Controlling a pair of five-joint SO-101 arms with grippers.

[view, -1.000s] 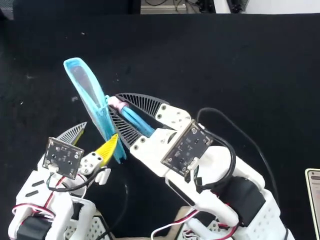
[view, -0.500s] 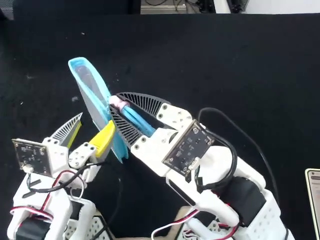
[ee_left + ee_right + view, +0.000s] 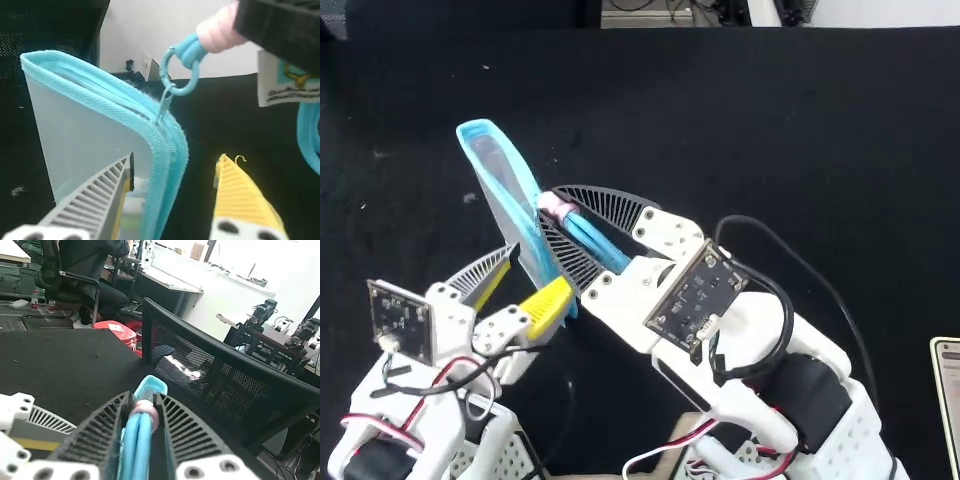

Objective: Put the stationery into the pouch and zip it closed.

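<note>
Black table [image 3: 770, 120]: the pouch [image 3: 500, 180] is upright between two grippers.
The right gripper [image 3: 548, 208] is clamped on the pouch's blue pull cord [image 3: 595, 240]. The left gripper [image 3: 535, 272] gapes, one finger either side of the pouch. The contents are unclear.

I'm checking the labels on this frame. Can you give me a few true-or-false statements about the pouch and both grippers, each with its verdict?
1. The right gripper is clamped on the pink-and-blue strap. True.
2. The pouch lies flat. False: it is up on its edge.
3. The left gripper is shut on the pouch. False: its fingers are open, one on each side of the pouch.
4. A blue ring joins the strap to the zipper pull. True.
</note>
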